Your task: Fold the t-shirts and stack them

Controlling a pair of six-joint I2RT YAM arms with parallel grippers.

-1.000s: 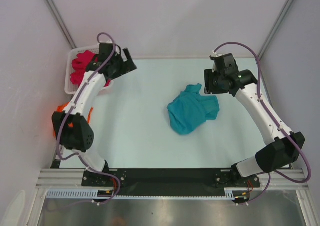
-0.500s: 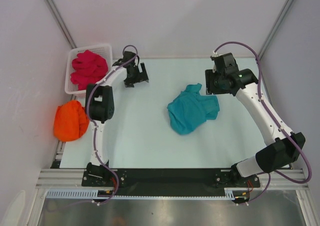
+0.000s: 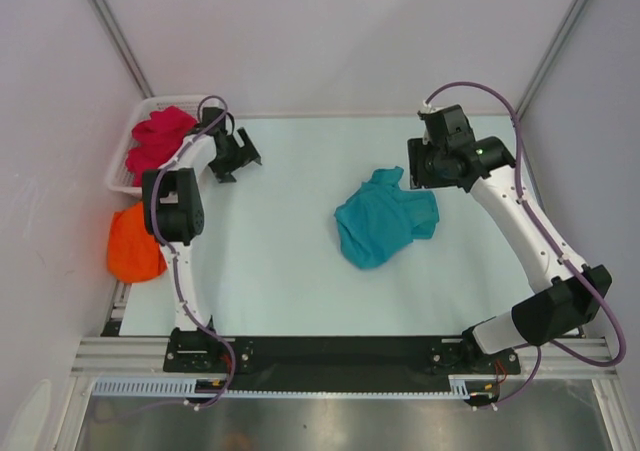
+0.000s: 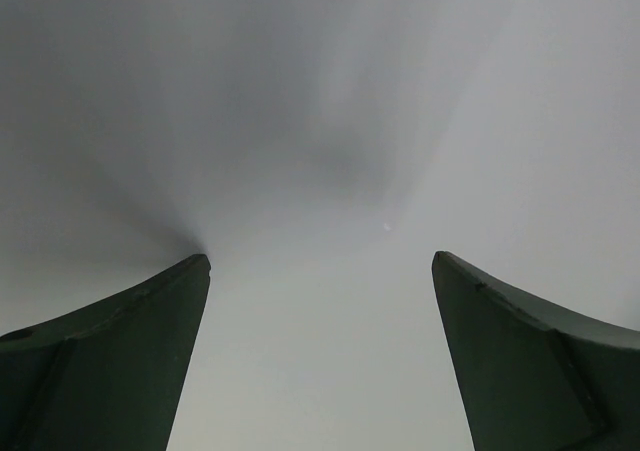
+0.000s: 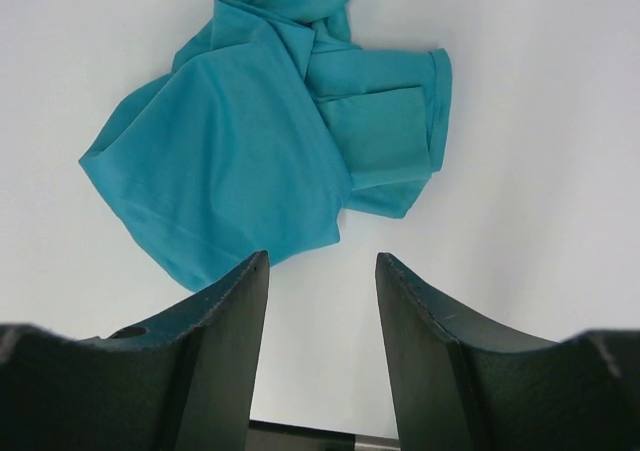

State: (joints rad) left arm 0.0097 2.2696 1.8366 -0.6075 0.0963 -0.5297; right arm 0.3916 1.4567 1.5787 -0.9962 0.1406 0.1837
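Teal-blue t-shirt [image 3: 380,226] lies crumpled on the table [image 3: 290,261], well apart from the white basket [image 3: 118,179], out to its right; one sleeve is doubled over the body and the hem is bunched, nothing flat yet. Crimson-pink t-shirt [image 3: 155,141] is heaped inside the basket; orange t-shirt [image 3: 135,243] is balled up just beside the basket on its near side, at the table's left edge. No shirt is folded or stacked, so the task looks barely started.

Left gripper [image 3: 238,163] hangs just beside the basket on its right, fingers [image 4: 120,361] spread as wide as they go, nothing between them; its wrist view shows only blank pale surface. Right gripper [image 3: 418,167] is well apart from the basket, above the far-right edge of the teal shirt [image 5: 250,161], fingers [image 5: 430,361] parted a good way, holding nothing, cloth just ahead of the tips.

Risks as I judge them:
- a pinch into the bunched part likely takes several layers, so the shirt lifts as a wad rather than spreading;
- the doubled sleeve may stay trapped under the body if the hem is pulled first;
- the orange shirt sits at the edge, a brush from the left arm could push it off;
- the left fingers could snag the basket lattice when reaching in.
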